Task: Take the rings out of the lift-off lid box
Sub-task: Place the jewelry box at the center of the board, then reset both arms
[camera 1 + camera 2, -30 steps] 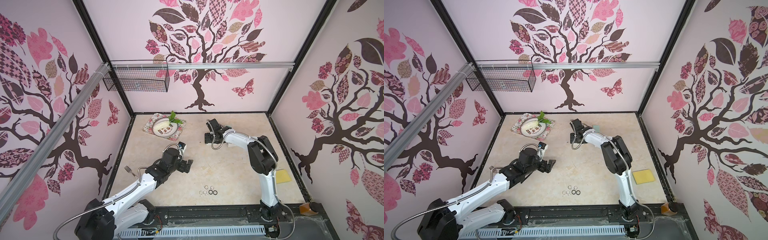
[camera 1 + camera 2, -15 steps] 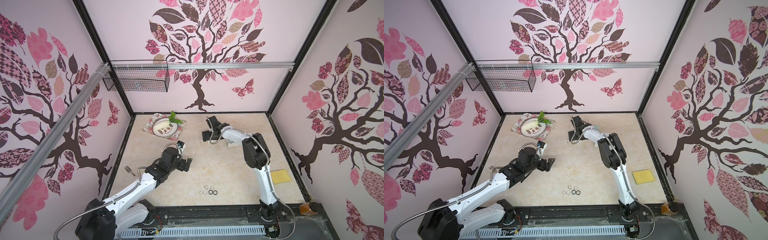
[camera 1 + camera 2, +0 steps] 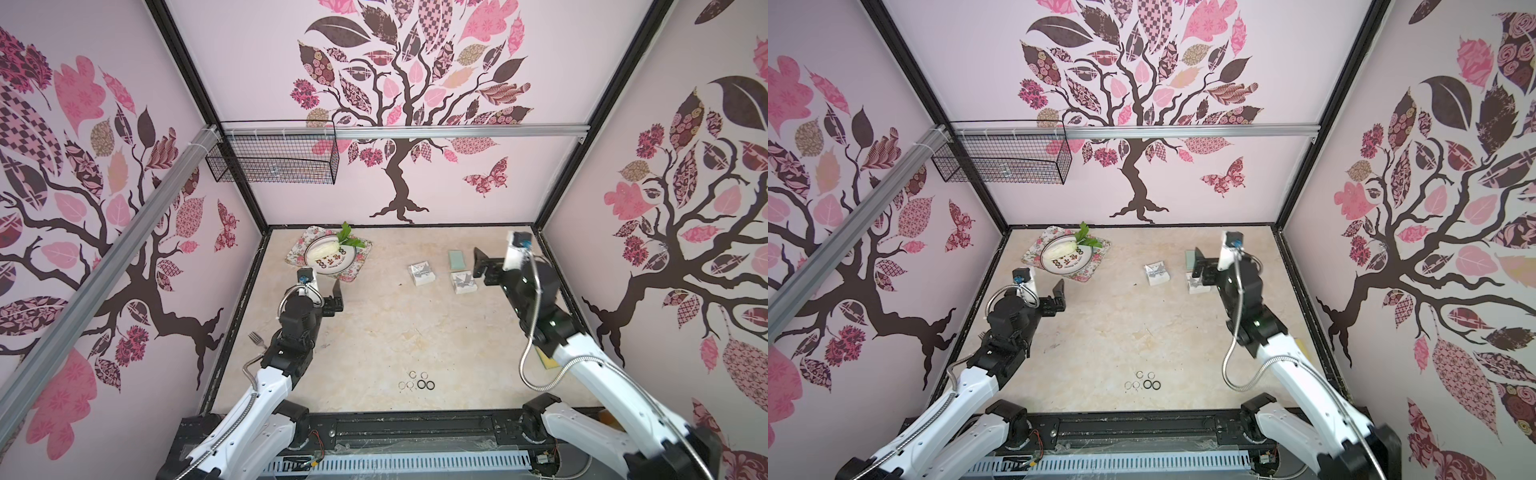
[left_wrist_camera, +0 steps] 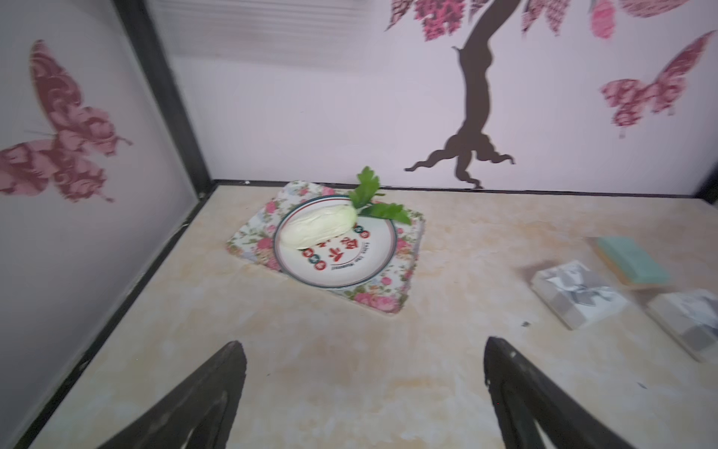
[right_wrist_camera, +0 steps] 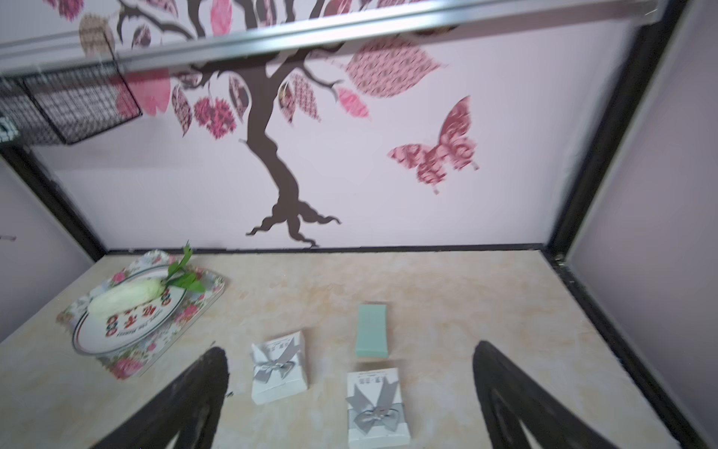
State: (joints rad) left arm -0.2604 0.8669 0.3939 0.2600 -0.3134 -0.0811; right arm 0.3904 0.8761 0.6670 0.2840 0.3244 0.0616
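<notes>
Several rings (image 3: 417, 381) (image 3: 1143, 381) lie loose on the table near its front edge, thin silvery ones beside two black ones. Two white boxes with grey bows (image 3: 423, 274) (image 3: 463, 282) sit at the far right, lids on; I cannot tell which is the lift-off lid box. In the right wrist view they are the left box (image 5: 277, 367) and the nearer box (image 5: 377, 408). My right gripper (image 3: 480, 268) (image 5: 349, 350) hangs open and empty just right of them. My left gripper (image 3: 337, 297) (image 4: 365, 346) is open and empty over bare table near the plate.
A plate (image 3: 320, 259) with a cabbage sits on a floral tray (image 3: 355, 274) at the far left. A green sponge (image 3: 456, 259) lies behind the boxes. There is a fork (image 3: 257, 338) by the left wall, a yellow pad (image 3: 548, 361) by the right wall, and a wire basket (image 3: 274, 158) hung high up.
My right arm has swung back to the right, away from the boxes, with its jaws spread wider. My left gripper has drifted left and farther away. The rings have not moved.
</notes>
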